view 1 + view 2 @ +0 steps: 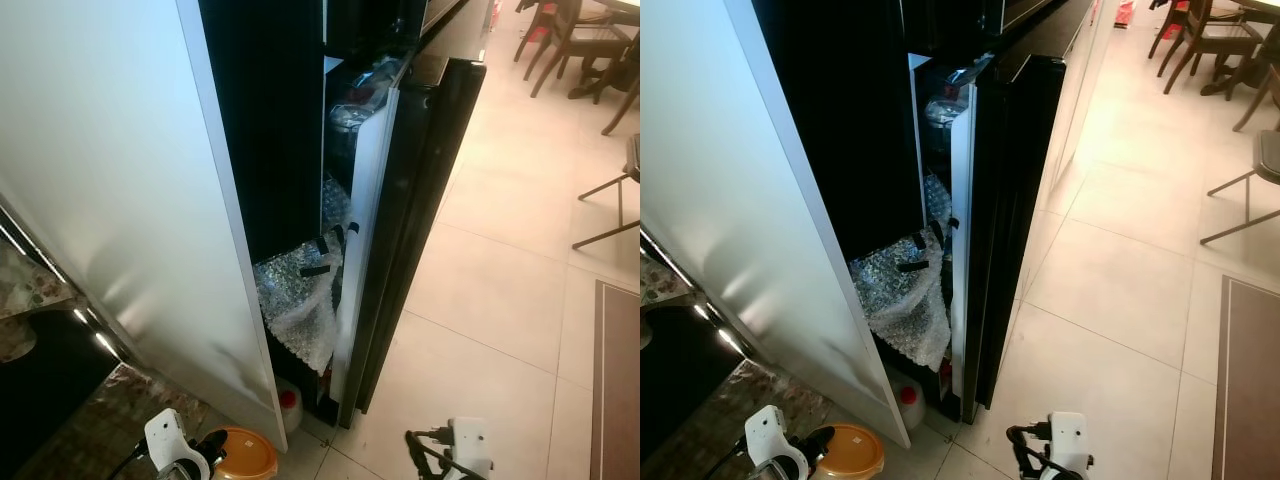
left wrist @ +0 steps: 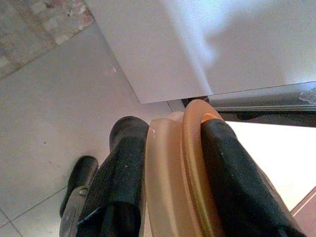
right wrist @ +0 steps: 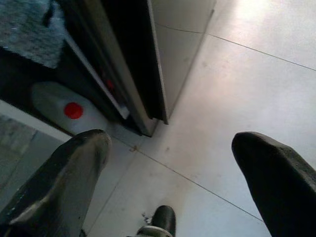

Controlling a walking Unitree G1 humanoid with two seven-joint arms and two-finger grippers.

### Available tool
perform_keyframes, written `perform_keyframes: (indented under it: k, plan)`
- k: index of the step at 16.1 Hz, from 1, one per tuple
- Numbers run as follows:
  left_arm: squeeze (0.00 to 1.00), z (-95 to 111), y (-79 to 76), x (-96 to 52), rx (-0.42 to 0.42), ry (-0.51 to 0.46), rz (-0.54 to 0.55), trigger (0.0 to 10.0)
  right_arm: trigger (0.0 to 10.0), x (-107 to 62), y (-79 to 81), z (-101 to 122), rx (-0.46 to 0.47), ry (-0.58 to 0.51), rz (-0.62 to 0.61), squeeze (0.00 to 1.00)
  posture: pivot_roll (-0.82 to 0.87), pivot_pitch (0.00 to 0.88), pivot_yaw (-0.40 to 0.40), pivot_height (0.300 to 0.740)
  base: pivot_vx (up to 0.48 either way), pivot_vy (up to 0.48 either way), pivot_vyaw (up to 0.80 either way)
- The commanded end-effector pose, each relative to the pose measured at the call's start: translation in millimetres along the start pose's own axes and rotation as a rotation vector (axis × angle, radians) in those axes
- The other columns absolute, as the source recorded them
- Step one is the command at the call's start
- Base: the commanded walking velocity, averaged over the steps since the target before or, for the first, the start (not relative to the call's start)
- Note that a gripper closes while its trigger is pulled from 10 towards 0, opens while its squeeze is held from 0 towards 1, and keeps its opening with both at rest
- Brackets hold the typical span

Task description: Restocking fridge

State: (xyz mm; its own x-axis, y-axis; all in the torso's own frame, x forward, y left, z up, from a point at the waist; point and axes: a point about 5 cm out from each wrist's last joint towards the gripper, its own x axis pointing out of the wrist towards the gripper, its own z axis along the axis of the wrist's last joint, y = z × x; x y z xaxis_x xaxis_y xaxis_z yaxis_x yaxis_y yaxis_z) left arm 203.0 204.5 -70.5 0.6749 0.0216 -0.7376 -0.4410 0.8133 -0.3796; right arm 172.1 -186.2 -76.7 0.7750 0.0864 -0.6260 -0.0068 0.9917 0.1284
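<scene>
Left gripper [image 2: 170,197] clamped on a round amber plastic container with an orange lid [image 2: 183,173], black fingers [image 2: 123,168] pressing either side of its rim, held low over pale floor tiles [image 1: 500,290] just short of the bottom corner of the open white fridge door [image 1: 120,200]. Right gripper [image 3: 173,163] spread wide with nothing between its fingers, hanging above bare tile beside the lower edge of the black fridge cabinet [image 1: 420,190].

Between the white door's edge and the cabinet, only a narrow gap: crammed there, a crinkled clear plastic bag [image 1: 300,300] (bulging out past the shelf edge), more wrapped goods [image 1: 360,95] higher up, and at the foot a translucent jug with a red cap [image 3: 69,112] lying beside the cabinet's bottom corner.

To the right of the cabinet, wide open tiled floor, with dark wooden chairs [image 1: 575,40] well apart at the far top corner and a brown mat [image 1: 615,380] along the right edge.
</scene>
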Motion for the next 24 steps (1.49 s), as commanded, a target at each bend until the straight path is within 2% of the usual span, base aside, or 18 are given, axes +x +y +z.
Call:
perform_keyframes:
  k: [1,5,6,7,9,10,11,12,13,15,18,19,21,22,23,24]
  plan:
    - [0.00,-2.0,5.2,-1.4,-0.002,0.004,0.021,10.0,10.0,1.0,1.7,2.3,-0.019,-0.005,0.036,0.00,0.00,0.000,0.009,0.740,0.000,0.000,0.00]
    - [0.00,-3.2,4.3,-1.3,-0.007,0.004,0.022,10.0,10.0,2.3,4.1,-0.4,-0.131,0.075,0.120,0.00,0.00,0.000,0.007,0.740,0.000,0.000,0.00]
    - [0.00,-3.6,4.5,-1.3,-0.008,0.005,0.024,10.0,10.0,3.1,2.6,-0.2,-0.239,0.107,0.123,0.00,0.00,0.000,0.005,0.740,0.000,0.000,0.00]
    - [0.00,-3.7,4.5,-1.4,-0.008,0.005,0.024,10.0,10.0,3.3,1.0,2.4,-0.283,0.087,0.104,0.00,0.00,0.000,0.005,0.740,0.000,0.000,0.00]
    - [0.00,-4.0,4.8,-1.5,-0.008,0.006,0.025,10.0,10.0,2.1,-4.0,9.0,-0.280,-0.005,0.002,0.00,-0.01,0.000,0.004,0.740,0.000,0.000,0.00]
    - [0.00,-4.2,4.8,-1.5,-0.008,0.006,0.025,10.0,10.0,0.9,-6.2,12.4,-0.278,-0.054,-0.046,0.00,-0.01,0.000,0.004,0.740,0.000,0.000,0.00]
    - [0.00,-4.4,5.1,-1.6,-0.008,0.006,0.026,10.0,10.0,10.9,3.4,78.5,-0.294,-0.373,-0.094,0.00,-0.01,0.000,0.003,0.740,0.000,0.000,0.00]
    - [0.00,-4.5,5.2,-1.6,-0.008,0.006,0.027,10.0,10.0,7.6,6.6,110.5,-0.310,-0.512,-0.116,0.00,0.00,0.000,0.001,0.740,0.000,0.000,0.00]
    - [0.00,-4.4,5.8,-1.8,-0.008,0.006,0.028,10.0,10.0,1.7,6.6,117.0,-0.332,-0.573,-0.141,0.00,0.00,0.000,0.002,0.740,0.000,0.000,0.00]
    - [0.00,-4.4,7.7,-2.3,-0.006,0.006,0.032,10.0,10.0,-5.2,12.3,125.6,-0.301,-0.678,-0.141,0.00,0.00,0.000,0.006,0.740,0.000,0.000,0.00]
    - [0.00,-4.8,8.8,-2.7,-0.004,0.006,0.033,10.0,10.0,-9.3,17.8,128.0,-0.289,-0.687,-0.088,0.00,0.00,0.000,0.000,0.740,0.000,0.000,0.00]
    - [0.00,-5.1,9.7,-3.1,-0.004,0.005,0.034,10.0,10.0,-16.3,19.8,117.7,-0.274,-0.634,-0.055,0.00,0.00,0.000,-0.004,0.740,0.000,0.000,0.00]
    - [0.00,-6.1,9.8,-3.2,-0.003,0.007,0.035,10.0,10.0,-16.9,20.9,93.9,-0.232,-0.526,0.032,0.00,0.00,0.000,-0.003,0.740,0.000,0.000,0.00]
    - [0.00,-6.4,10.2,-3.4,0.001,0.010,0.034,10.0,10.0,-15.1,29.8,88.1,-0.192,-0.472,0.159,0.58,-0.01,0.000,0.000,0.740,0.000,0.000,0.00]
    - [0.00,-6.6,10.4,-3.5,0.002,0.010,0.034,10.0,10.0,-14.8,33.1,87.6,-0.193,-0.461,0.202,0.58,-0.01,0.000,0.000,0.740,0.000,0.000,0.00]
    - [0.00,-6.8,10.3,-3.4,0.003,0.011,0.034,10.0,10.0,-15.2,33.3,89.4,-0.204,-0.468,0.203,1.00,-0.01,0.000,-0.001,0.740,0.000,0.000,0.00]
